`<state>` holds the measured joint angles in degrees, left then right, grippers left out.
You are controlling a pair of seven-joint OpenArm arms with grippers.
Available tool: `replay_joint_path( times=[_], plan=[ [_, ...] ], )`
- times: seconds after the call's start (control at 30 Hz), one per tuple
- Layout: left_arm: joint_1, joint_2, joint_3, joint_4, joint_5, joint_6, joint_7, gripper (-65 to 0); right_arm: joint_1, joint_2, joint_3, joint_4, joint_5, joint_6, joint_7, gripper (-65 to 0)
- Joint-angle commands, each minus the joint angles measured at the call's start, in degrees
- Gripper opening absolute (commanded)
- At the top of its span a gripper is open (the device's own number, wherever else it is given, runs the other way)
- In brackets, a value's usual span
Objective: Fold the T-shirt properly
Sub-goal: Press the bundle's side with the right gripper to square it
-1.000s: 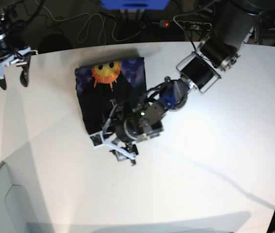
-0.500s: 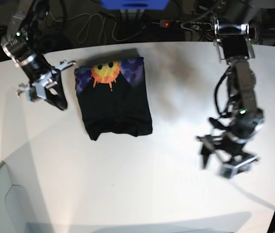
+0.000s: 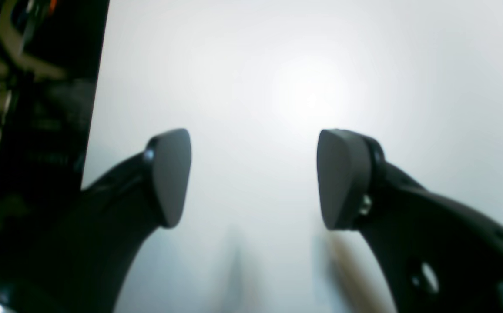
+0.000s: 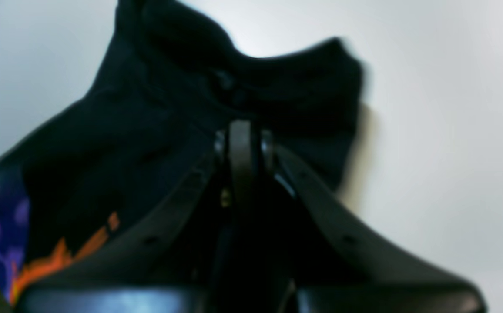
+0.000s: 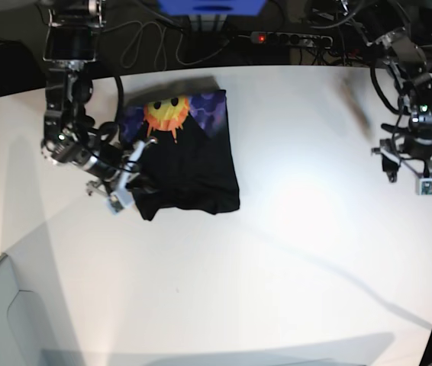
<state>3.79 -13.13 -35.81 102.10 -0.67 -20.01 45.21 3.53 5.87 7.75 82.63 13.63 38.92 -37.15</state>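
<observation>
at the lower left corner of the folded black cloth t-shirt [image 5: 182, 164], your right gripper [image 5: 130, 185] is shut above the fabric, holding nothing; left gripper [image 5: 417, 169] fingers stand apart.

White table [image 5: 292, 252] is carrying one thing: a folded black T-shirt [image 5: 189, 164] is lying flat toward its far left side, sun-face print showing at the far end.
</observation>
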Motion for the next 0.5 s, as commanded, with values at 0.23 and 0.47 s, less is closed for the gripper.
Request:
replay_joint_path(
  times=[0.23,0.47],
  plan=[
    [4.96,2.71,-7.57,3.43,-0.61,0.01,-1.47,-21.6,8.56,0.77,-1.55,-11.55,0.83,1.08,4.49,-64.8],
    [9.44,4.38,-9.42,4.31,-0.87,0.01,-1.47,-21.6,9.96,2.09,-1.37,-14.63,0.83,1.08,11.52,-64.8]
  ],
)
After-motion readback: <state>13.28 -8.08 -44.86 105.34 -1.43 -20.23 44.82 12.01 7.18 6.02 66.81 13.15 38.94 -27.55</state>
